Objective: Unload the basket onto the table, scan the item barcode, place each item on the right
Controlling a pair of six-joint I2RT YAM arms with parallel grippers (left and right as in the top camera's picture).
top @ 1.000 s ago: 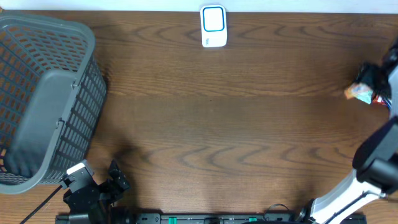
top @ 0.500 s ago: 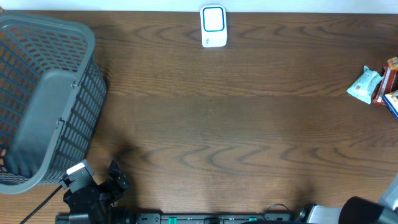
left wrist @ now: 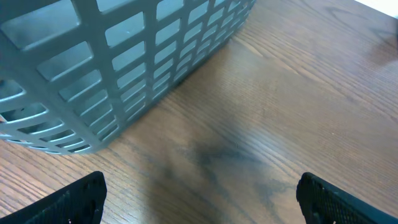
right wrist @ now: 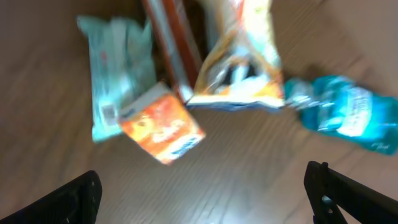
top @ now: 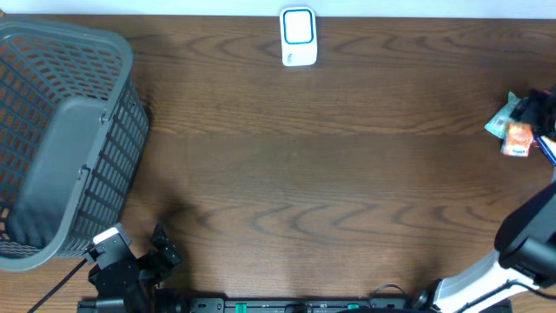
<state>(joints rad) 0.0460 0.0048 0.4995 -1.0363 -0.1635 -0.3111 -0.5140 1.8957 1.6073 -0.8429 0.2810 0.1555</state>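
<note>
It looks like a mock shop checkout: a grey plastic shopping basket point(top: 61, 139) on the left, a small white barcode scanner point(top: 298, 36) at the far edge, and packaged snacks point(right wrist: 161, 121) on the right of a wood-grain surface point(top: 330, 174).

Even, diffuse light on the table point(top: 347, 174); overhead and left-wrist views sharp. A soft dark shadow lies just ahead of the left gripper point(left wrist: 202, 199), beside the basket point(left wrist: 124, 62). Packets point(right wrist: 161, 127) ahead of the right gripper point(right wrist: 205, 190) are heavily blurred.

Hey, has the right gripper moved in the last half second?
Yes. The right gripper was out of the overhead view past the right edge; now it is over the snack packets, nearer the far edge where the white scanner stands.
</note>
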